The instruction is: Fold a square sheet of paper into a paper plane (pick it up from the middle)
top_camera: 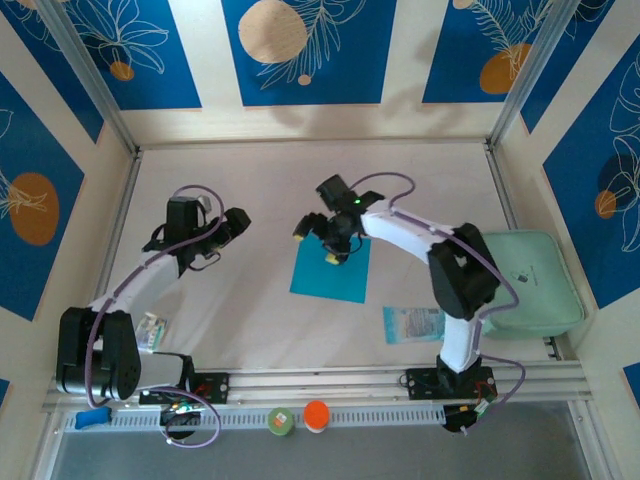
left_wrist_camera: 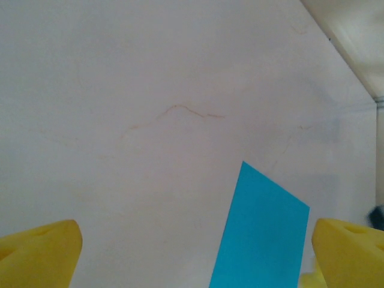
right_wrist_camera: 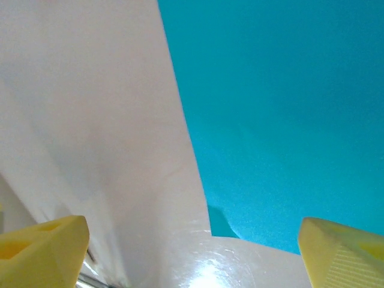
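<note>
The square sheet of paper point(top_camera: 335, 278) lies flat mid-worktop point(top_camera: 250, 310), thin, matte, cyan and sharp-edged, turned slightly askew. The right tool point(top_camera: 318, 245) hangs over its far edge with fingers spread wide, so the sheet's middle sits just nearward of it. The left tool point(top_camera: 236, 224), equally wide, is well apart to the left, which makes the right arm the nearer.

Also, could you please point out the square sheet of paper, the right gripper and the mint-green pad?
square sheet of paper point(top_camera: 332, 280), top view, its lower middle.
right gripper point(top_camera: 317, 245), top view, midway between fingertips.
mint-green pad point(top_camera: 540, 285), top view, its centre.
</note>
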Available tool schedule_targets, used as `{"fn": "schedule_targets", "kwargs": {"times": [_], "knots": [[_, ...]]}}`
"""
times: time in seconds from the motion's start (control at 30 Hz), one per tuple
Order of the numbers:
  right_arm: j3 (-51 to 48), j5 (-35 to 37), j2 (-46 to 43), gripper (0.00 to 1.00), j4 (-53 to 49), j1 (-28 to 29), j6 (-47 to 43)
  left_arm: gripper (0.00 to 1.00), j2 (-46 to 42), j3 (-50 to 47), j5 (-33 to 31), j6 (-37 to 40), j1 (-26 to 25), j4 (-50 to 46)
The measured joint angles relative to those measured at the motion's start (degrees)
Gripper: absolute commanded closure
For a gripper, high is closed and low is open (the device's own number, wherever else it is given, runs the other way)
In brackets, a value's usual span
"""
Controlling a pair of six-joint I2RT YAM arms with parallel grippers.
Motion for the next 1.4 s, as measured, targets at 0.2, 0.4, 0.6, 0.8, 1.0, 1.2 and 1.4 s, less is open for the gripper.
{"fn": "schedule_targets", "kwargs": {"times": [0.2,0.4,0.6,0.8,1.0,1.2,1.4], "knots": [[-7.41,3.78,-9.49,0.06,1.81,-9.68,-7.74,0.03,1.25,4.09,-2.47,0.9,-8.22,-8.79],[-13.88,5.51,-14.25,0.01,2.23,-19.17,-13.94,0.0,11.41,13.97,-10.49,0.76,-23.12,-16.09],[-15.74,5.88,-19.28,0.01,3.34,-24.85,-17.49,0.0,28.02,30.49,-17.31,1.33,-34.64,-22.91],[-18.32,6.03,-22.67,0.01,4.63,-27.98,-18.93,0.03,41.46,46.16,-20.85,4.13,-40.28,-30.14],[-19.54,5.84,-22.64,0.01,5.14,-29.49,-19.15,0.04,48.72,53.7,-22.71,5.99,-41.99,-35.85],[-20.04,5.22,-22.64,0.01,5.49,-29.77,-19.15,0.06,50.25,53.42,-25.53,6.43,-41.99,-39.6],[-20.04,5.03,-22.64,0.01,5.57,-29.97,-19.1,0.06,46.88,46.16,-27.91,6.58,-41.94,-38.29]]}}
